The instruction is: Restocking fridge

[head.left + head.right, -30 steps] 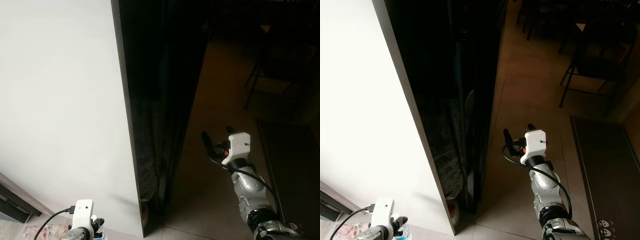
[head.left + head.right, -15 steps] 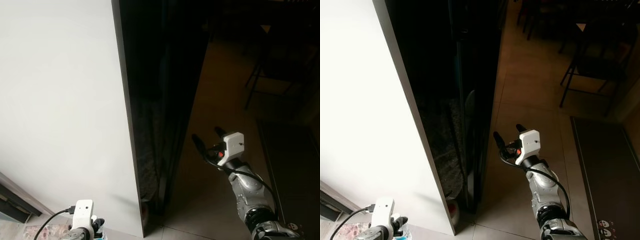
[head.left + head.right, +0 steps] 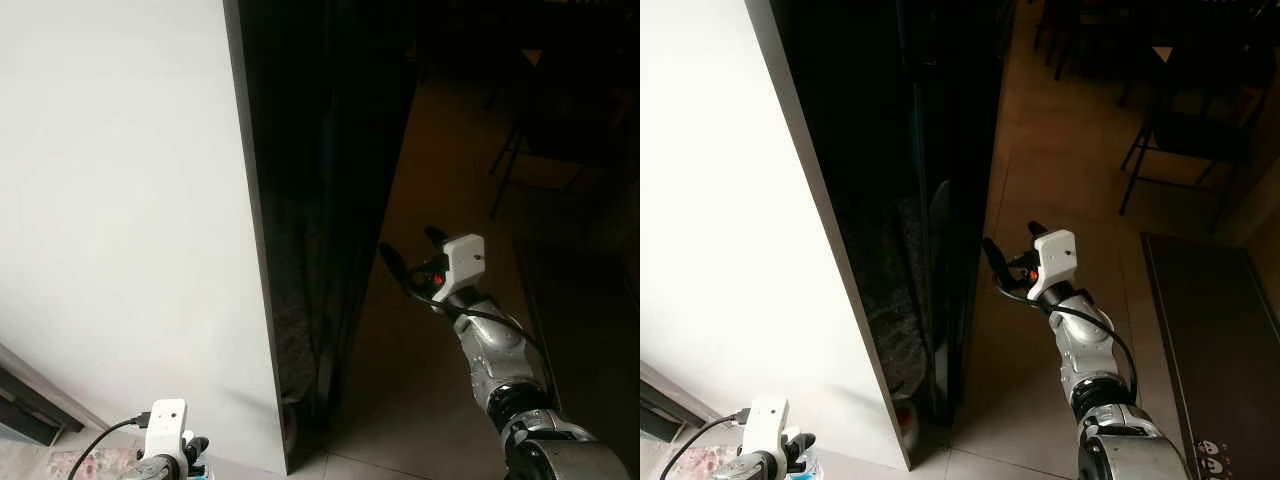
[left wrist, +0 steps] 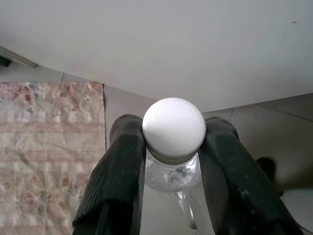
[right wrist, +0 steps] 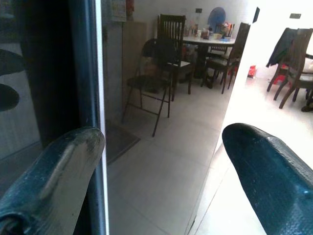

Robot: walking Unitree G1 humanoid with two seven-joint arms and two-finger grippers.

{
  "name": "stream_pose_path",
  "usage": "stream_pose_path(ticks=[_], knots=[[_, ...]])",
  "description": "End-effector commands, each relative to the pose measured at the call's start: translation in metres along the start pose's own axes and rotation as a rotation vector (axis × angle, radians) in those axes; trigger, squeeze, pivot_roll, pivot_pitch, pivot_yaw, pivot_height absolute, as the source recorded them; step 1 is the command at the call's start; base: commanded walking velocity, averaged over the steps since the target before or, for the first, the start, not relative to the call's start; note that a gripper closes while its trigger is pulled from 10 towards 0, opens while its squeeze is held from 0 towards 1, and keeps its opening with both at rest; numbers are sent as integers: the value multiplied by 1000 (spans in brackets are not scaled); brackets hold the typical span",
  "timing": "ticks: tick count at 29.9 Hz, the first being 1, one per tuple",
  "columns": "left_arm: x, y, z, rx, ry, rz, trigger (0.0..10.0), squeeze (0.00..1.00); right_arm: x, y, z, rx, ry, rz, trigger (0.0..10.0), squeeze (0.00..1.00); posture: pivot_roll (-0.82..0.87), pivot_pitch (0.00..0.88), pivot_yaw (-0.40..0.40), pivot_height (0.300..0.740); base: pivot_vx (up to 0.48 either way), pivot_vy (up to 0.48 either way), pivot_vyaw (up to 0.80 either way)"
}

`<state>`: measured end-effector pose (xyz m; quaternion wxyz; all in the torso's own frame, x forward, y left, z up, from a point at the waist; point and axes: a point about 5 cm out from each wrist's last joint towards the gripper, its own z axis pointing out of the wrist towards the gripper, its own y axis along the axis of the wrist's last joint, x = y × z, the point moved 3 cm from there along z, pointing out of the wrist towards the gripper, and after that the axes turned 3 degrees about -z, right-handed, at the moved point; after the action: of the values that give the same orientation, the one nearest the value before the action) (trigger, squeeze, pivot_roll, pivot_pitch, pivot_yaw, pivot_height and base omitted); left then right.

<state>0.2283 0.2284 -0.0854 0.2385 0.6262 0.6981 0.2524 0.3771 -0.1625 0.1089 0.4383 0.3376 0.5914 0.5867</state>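
- Two grippers are at work: the right gripper is raised beside the free edge of the black fridge door, and the left gripper hangs low at the robot's left side.
- The right gripper's two black fingers stand spread apart with nothing between them; in the right wrist view the door's vertical edge runs just past one fingertip, but whether it touches cannot be told.
- The left gripper is clamped on a clear plastic bottle, its pads on either side of the neck just under the white cap; this is the item to be stocked, and it is outside the fridge, above a patterned rug and the tiled floor.
- The white side panel of the fridge stands to the robot's left, and a folding chair stands well apart across the room.
- The step in hand looks like opening the fridge, so the task is at an early stage.
- The next move likely calls for getting one finger behind the door edge, then swinging the door wide enough for the left arm to carry the bottle in.
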Motion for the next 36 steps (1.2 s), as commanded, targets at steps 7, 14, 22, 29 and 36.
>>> stream_pose_path(ticks=[7,14,22,29,36], knots=[[-1,-1,0,4,0,1,10000,0,1,5,8,23,58,-12,10000,0,10,0,-28,740,0,0,0],[-1,-1,0,6,-2,4,10000,0,-2,6,11,43,29,-51,10000,0,11,0,-25,740,0,0,0],[-1,-1,0,9,-4,9,10000,0,-29,18,10,28,-144,-120,10000,0,10,0,-24,740,0,0,0],[-1,-2,0,13,-6,7,10000,0,-35,16,8,48,-195,-160,10000,0,14,0,-26,740,0,0,0],[-1,-2,0,17,-9,8,10000,0,-43,9,2,80,-264,-147,10000,0,12,0,-26,740,0,0,0]])
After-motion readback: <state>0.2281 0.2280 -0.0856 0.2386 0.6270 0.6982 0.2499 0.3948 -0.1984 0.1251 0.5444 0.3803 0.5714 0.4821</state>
